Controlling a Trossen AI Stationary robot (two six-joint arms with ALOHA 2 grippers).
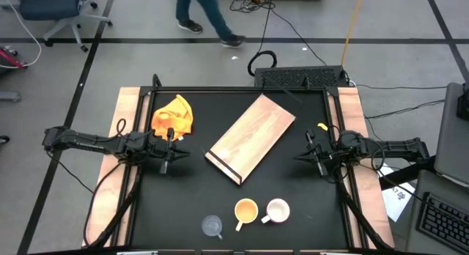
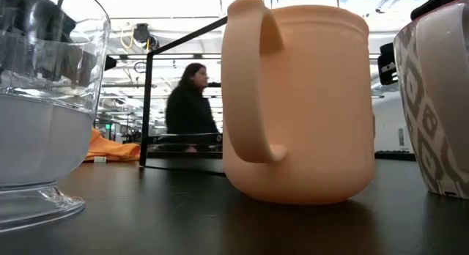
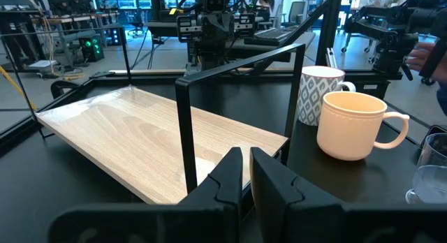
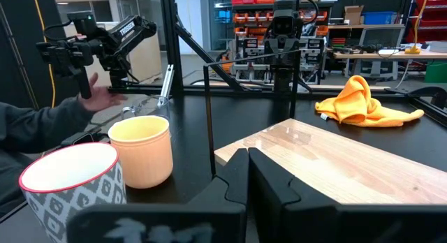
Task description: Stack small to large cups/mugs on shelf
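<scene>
Left gripper [image 1: 174, 157]: fingers nearly together, empty, beside light wooden shelf board [image 1: 251, 137].
Right gripper [image 1: 308, 155]: fingers pressed together, empty.
Yellow-orange handled mug [image 1: 245, 210]: well apart from both.
Low view: a person in the room behind.

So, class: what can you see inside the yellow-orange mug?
From above, the yellow-orange mug shows only a bare pale interior with nothing visibly in it. In the level view its wall hides the inside completely.

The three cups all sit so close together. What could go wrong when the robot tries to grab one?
The yellow-orange mug with handle and the white patterned mug look nearly touching, so a gripper reaching for one could knock the other. The tiny clear glass cup sits near the table's front edge and might get pushed off.
</scene>
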